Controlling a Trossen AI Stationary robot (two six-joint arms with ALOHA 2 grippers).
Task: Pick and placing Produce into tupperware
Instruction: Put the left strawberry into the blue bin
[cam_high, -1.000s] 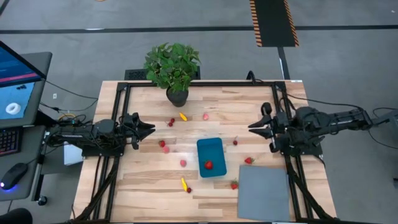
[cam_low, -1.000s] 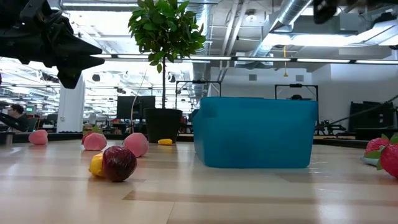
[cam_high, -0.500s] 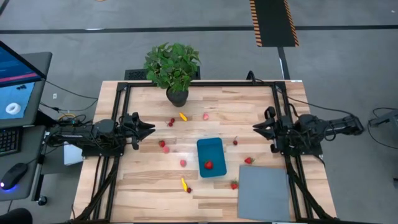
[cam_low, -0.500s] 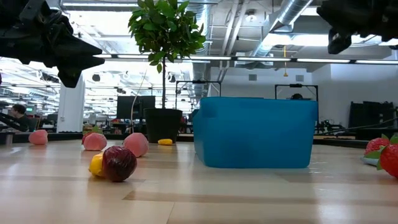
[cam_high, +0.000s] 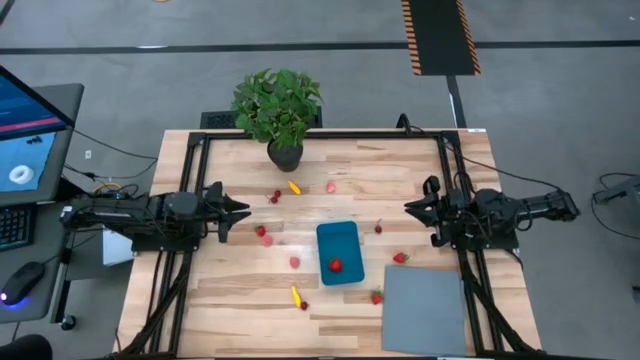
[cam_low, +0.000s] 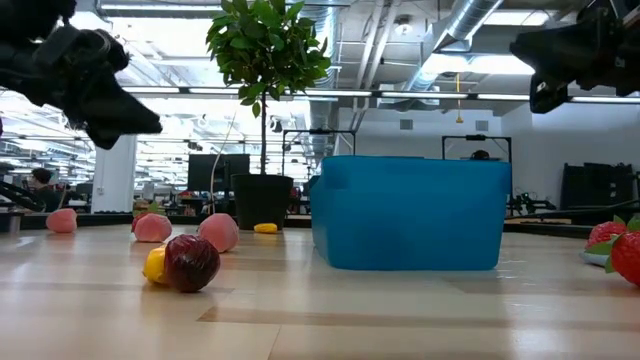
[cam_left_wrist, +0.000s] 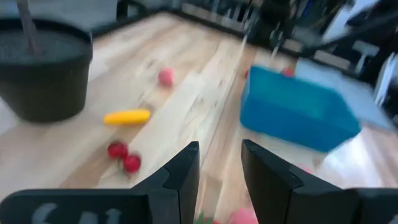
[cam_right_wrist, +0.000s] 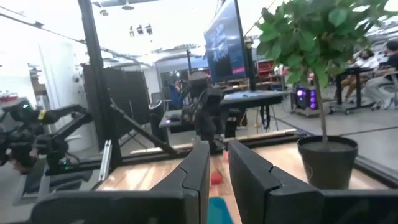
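Tub: the teal tub (cam_high: 338, 252) lies near the table's middle, open side up; every place below is given from it.
In the tub: one red piece (cam_high: 335, 265) rests by the near end; no other piece shows inside.
Produce still out: a red piece (cam_high: 261, 231) and a pink piece (cam_high: 294, 262) on the tub's left-arm side; a yellow piece (cam_high: 295, 294) with a dark red one touching it off the near left corner; three red pieces (cam_high: 400, 258) on the right-arm side, one near the mat (cam_high: 425, 310); a yellow piece (cam_high: 294, 186) and a pink one toward the plant (cam_high: 278, 112).
Left gripper: the left gripper (cam_high: 232, 208) hangs above the table, well to the tub's left, nothing between its fingers (cam_left_wrist: 180, 177); they stand a narrow gap apart.
Right gripper: the right gripper (cam_high: 417, 209) is raised, well to the tub's right; a slim gap shows between its fingers (cam_right_wrist: 196, 171) and nothing is held.
Step in hand: judged to be choosing and reaching for the next piece; the red piece left of the tub lies closest to the left gripper.
Doing it well: widen the jaws first, come straight down so the fingers straddle the small round piece, close gently since it may roll, then lift clear of the tub wall before letting go.
Risk: a fingertip nudging the piece sideways, or bumping the light tub.
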